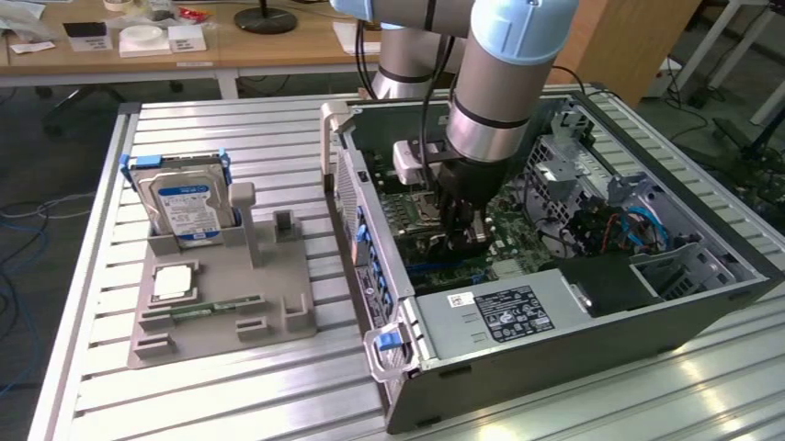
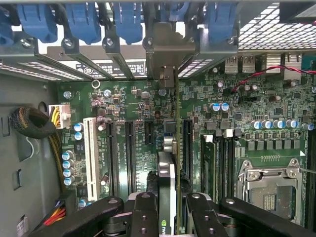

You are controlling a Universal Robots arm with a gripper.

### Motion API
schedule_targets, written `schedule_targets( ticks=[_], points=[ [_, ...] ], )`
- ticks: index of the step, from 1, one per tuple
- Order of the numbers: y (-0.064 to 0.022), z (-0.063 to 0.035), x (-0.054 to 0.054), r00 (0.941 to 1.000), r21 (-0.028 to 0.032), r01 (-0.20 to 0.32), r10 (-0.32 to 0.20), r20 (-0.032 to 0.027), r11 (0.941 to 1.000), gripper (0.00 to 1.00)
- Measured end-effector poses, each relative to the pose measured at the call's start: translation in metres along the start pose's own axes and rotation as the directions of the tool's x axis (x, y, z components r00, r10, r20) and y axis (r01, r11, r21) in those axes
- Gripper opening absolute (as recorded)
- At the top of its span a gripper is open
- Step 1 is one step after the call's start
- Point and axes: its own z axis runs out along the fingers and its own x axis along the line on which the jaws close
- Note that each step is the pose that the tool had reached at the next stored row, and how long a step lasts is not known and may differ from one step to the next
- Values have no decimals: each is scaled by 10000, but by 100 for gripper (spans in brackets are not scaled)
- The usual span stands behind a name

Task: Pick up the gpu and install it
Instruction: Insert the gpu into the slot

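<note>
The gpu stands edge-on over the motherboard, in line with a long dark expansion slot. Its metal bracket sits against the case's rear slot openings, below the blue latches. My gripper straddles the card's near end, one black finger on each side, shut on it. In the exterior view my gripper reaches down inside the open computer case, and the gpu shows as a dark shape under the fingers.
To the exterior view's left of the case, a grey holder carries the blue-labelled hard drive and a slim green memory stick. The CPU socket, a cable bundle and upright capacitors flank the slots.
</note>
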Motion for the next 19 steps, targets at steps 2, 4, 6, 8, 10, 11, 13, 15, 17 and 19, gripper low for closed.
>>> schedule_targets(
  ticks=[2,4,6,8,10,11,13,15,17,19],
  points=[
    [0,10,0,10000,2,0,0,6,10000,27],
    [0,23,0,10000,2,0,0,4,10000,27],
    [0,28,1,10000,0,0,0,1,10000,27],
    [0,37,1,10000,2,1,-1,1,10000,27],
    [0,39,1,10000,1,1,-1,2,10000,27],
    [0,39,1,10000,1,1,-1,3,10000,27],
    [0,42,1,10000,1,0,0,3,10000,27],
    [1,58,2,10000,2,0,0,5,10000,27],
    [1,63,2,10000,0,0,0,1,10000,27],
    [1,75,3,10000,-1,1,-1,0,10000,27]
  ],
)
